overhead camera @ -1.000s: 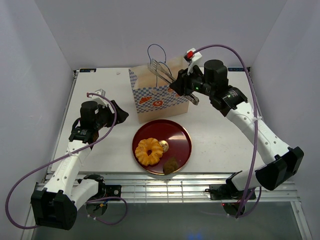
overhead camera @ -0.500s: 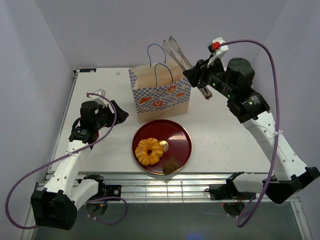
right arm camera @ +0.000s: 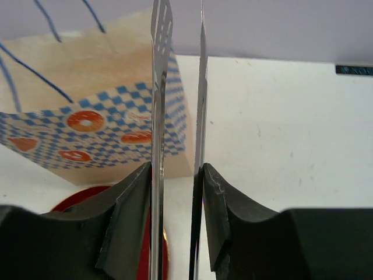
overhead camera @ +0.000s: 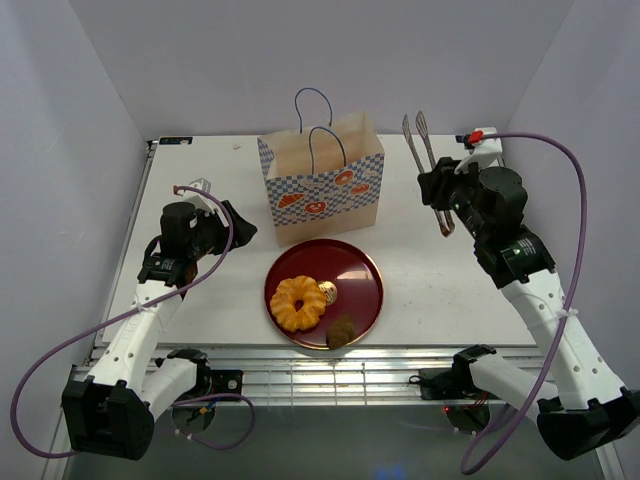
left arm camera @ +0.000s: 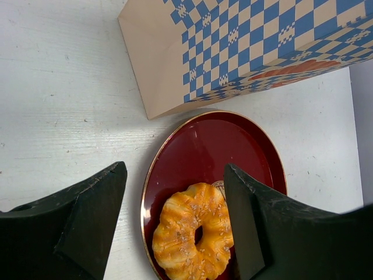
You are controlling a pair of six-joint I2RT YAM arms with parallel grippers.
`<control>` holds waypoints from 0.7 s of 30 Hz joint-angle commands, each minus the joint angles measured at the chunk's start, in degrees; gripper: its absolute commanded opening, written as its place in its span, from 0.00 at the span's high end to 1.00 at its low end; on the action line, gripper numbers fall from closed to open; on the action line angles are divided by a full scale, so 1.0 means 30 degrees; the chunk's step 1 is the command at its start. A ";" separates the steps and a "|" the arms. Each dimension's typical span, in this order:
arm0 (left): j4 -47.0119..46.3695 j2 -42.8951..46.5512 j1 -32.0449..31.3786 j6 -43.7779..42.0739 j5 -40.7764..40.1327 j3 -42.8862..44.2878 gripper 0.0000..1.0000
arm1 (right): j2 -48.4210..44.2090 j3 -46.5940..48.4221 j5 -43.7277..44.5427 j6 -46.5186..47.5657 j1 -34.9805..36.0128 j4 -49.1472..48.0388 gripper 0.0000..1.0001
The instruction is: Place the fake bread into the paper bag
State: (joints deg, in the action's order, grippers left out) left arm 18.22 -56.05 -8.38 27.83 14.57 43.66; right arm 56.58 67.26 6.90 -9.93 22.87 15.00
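While bread [overhead camera: 299, 302] lies plated, right tool [overhead camera: 444, 196] grips tongs [right arm camera: 158, 87].

The white table [overhead camera: 440, 290] carries two items directly on its surface; the tan paper bag [overhead camera: 322, 190] stands upright toward the far edge; a round dark-red plate [overhead camera: 347, 268] lies flat just in front of the bag.

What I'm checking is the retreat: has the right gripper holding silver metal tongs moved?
Yes: the right gripper moved rightward, away from the tan checkered paper bag.
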 commanded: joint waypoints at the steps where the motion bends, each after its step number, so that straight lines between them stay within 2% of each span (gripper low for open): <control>1: 0.0168 0.0315 -0.0048 -0.0255 -0.0081 0.0593 0.22 | -0.1073 -0.2080 0.1365 -0.0673 -0.1059 -0.1134 0.55; 4: 0.0139 0.0286 -0.0077 -0.0255 0.0065 0.0593 0.22 | -0.1251 -0.3809 0.0866 -0.0906 -0.1997 -0.1251 0.55; 12: 0.0138 0.0491 -0.0048 -0.0255 0.0007 0.0593 0.22 | -0.0696 -0.9233 0.0720 -0.1229 -0.3200 -0.4499 0.55; 21: -0.0008 0.0549 -0.0077 -0.0255 0.0300 0.0564 0.22 | 0.2438 -1.0468 0.0076 -0.1347 -0.3494 -0.7197 0.55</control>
State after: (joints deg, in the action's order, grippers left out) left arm 18.44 -55.83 -8.38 27.81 14.59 43.66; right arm 63.24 35.55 7.99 -13.37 12.73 2.13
